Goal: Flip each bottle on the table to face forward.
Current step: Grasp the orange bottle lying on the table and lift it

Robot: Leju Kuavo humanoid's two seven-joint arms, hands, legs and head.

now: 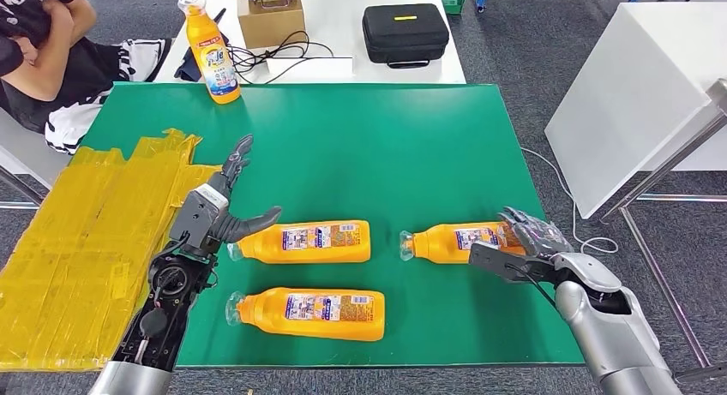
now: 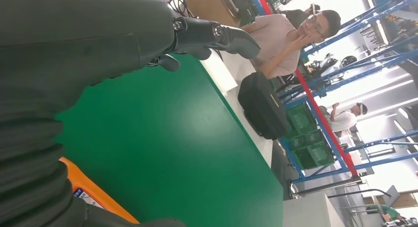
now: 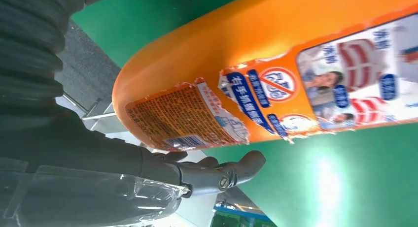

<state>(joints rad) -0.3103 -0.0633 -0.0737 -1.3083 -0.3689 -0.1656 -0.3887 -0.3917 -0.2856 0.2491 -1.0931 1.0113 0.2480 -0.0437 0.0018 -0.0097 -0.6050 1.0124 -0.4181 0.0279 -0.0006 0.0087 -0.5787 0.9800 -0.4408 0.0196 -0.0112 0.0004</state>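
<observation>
Three orange bottles lie on their sides on the green mat (image 1: 360,146): a middle one (image 1: 304,242), a front one (image 1: 309,314) and a right one (image 1: 454,241), all with caps pointing left. A fourth bottle (image 1: 212,52) stands upright at the mat's back left edge. My left hand (image 1: 219,211) hovers open just left of the middle bottle's cap, thumb (image 2: 217,35) stretched out and the middle bottle (image 2: 93,197) below it. My right hand (image 1: 527,241) brackets the right bottle's base, fingers over it and thumb (image 3: 222,175) beneath with a small gap to the right bottle (image 3: 276,64).
Yellow taped sheeting (image 1: 86,241) covers the left part of the mat. Behind the mat a white table holds a black case (image 1: 405,32), a cardboard box (image 1: 270,18) and cables. A person (image 1: 43,35) sits at the back left. A white cabinet (image 1: 634,95) stands at the right.
</observation>
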